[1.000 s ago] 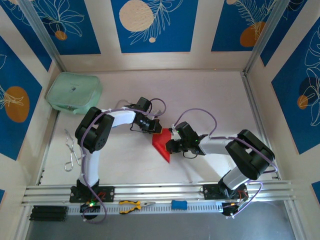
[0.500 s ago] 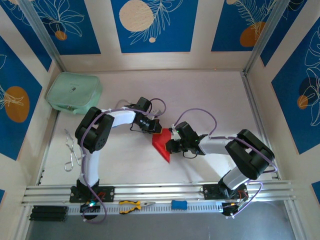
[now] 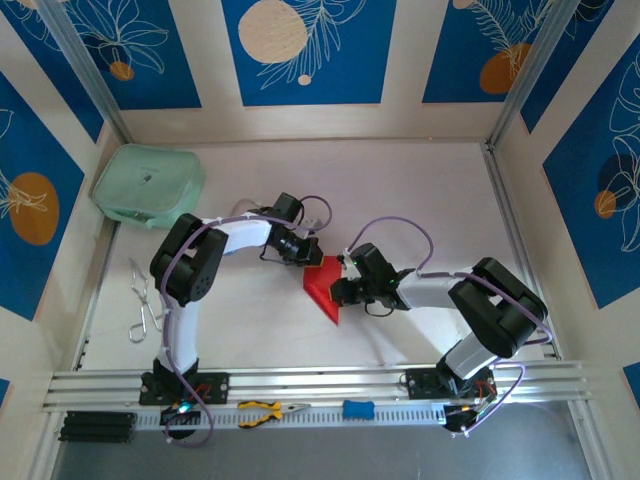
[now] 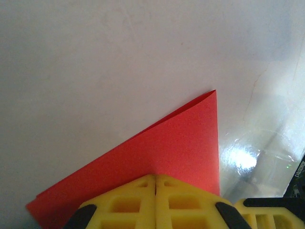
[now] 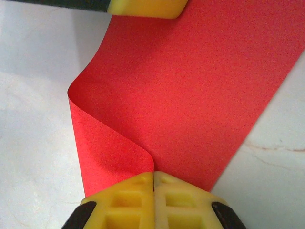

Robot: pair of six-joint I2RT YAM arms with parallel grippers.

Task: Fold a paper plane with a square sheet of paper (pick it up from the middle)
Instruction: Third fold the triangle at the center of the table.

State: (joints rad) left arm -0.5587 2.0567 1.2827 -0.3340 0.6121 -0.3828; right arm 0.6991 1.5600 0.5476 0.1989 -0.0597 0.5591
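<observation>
Patience suited this crease: right gripper pinched the curl of the square sheet of paper at its tips; left gripper, tips pressed together, pinned the edge opposite.

Remote desk, left wrist view: closed left gripper hides near edge of red paper; I can't tell pinch from press. Right wrist view: right gripper covers fold's end; other arm's yellow finger cut by top edge. Overhead, creases too small to read.
</observation>
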